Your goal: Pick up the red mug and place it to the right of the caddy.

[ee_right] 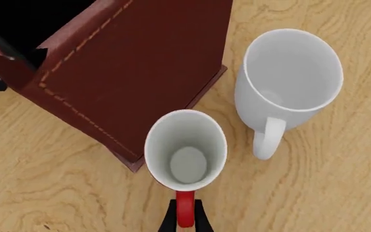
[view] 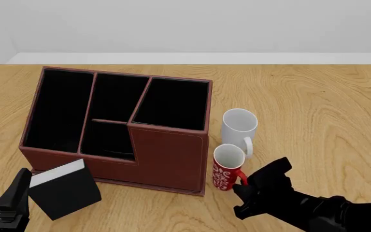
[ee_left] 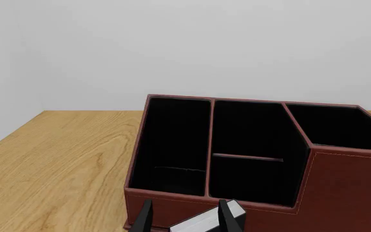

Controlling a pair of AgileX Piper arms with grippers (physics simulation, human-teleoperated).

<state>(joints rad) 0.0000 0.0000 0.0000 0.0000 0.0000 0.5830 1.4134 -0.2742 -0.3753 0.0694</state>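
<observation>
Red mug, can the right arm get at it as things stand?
Probably yes. The right gripper already has its fingers on either side of the red mug's handle, which faces that arm. The caddy and white mug stand on the mug's other sides, not between.

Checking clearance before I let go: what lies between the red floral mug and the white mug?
Only a narrow strip of bare wooden table separates the red floral mug and plain white mug, per the right wrist view.
</observation>
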